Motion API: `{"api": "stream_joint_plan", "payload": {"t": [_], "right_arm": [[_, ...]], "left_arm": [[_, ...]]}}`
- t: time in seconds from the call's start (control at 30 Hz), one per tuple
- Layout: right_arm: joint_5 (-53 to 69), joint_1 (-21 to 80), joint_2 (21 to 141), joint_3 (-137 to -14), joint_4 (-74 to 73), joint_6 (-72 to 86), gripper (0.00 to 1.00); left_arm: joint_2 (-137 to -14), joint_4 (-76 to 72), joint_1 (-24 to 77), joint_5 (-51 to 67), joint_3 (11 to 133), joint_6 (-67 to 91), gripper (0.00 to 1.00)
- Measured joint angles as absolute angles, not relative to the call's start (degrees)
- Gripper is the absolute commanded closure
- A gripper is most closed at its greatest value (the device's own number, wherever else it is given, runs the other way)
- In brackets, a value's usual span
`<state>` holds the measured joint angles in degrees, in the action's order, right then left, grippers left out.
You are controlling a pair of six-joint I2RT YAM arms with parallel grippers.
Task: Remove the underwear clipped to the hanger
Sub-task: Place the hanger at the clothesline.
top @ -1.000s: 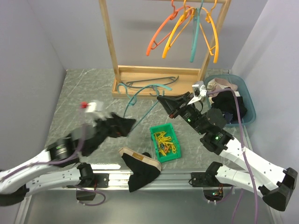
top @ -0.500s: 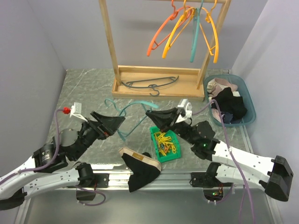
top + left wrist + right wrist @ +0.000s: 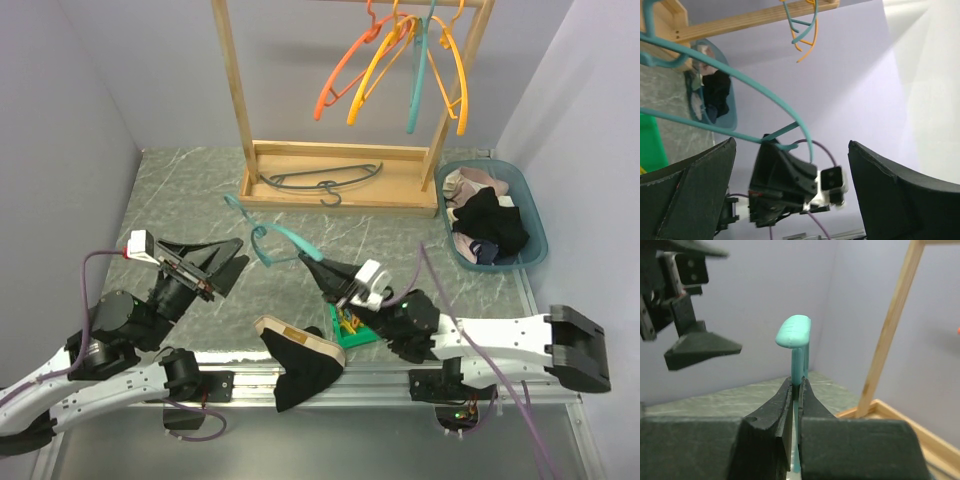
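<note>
Left gripper: lower left of the overhead view, released. Its two black fingers stand wide apart at the lower corners of the left wrist view. The tips sit just beside the curved end of the hanger; contact cannot be judged.
Table: grey marbled surface filling the middle of the overhead view.
Teal hanger: centre of the overhead view, raised off the table. It slants from its hook at upper left down to the right gripper at lower right.
Black underwear: bottom centre, dark cloth with a pale tan waistband. It lies at the near edge of the table, droops over the metal rail, and is apart from the teal hanger.
Right gripper: just right of centre, clenched on one end of the teal hanger. In the right wrist view both jaws press flat against the teal bar, whose rounded end stands above the tips.
Green bin: directly below the right gripper, largely covered by the right arm.
Wooden rack: top centre, two uprights rising from a shallow wooden base.
Grey hanger: lying flat inside the rack's base.
Hung hangers: upper right of centre; orange, yellow and teal, hooked on the rack's top bar.
Blue basket: right edge, just beside the rack's base.
Heaped garments: black and pale cloth piled inside the blue basket.
</note>
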<state>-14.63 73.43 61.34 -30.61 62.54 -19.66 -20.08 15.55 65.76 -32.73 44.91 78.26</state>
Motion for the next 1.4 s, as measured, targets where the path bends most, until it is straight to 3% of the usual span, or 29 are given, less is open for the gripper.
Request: {"api": "stream_joint_plan", "payload": {"t": [0.2, 0.5, 0.87, 1.4], "right_arm": [[-21.8, 80.6, 72.4, -30.8, 71.2, -34.2, 1.0], [-27.9, 84.8, 85.1, -34.2, 71.8, -48.3, 1.0], [-31.7, 83.9, 84.9, -35.6, 72.9, -52.6, 1.0], [-30.3, 86.9, 75.8, -34.5, 74.4, -53.4, 1.0]], "left_arm": [[-20.6, 12.5, 65.8, -31.4, 43.9, 82.1, 0.01], [-21.5, 12.8, 65.8, -29.3, 43.4, 85.3, 0.01], [-13.7, 19.7, 65.8, -31.7, 42.6, 88.3, 0.0], [-20.2, 13.0, 65.8, -29.7, 39.1, 88.9, 0.01]]}}
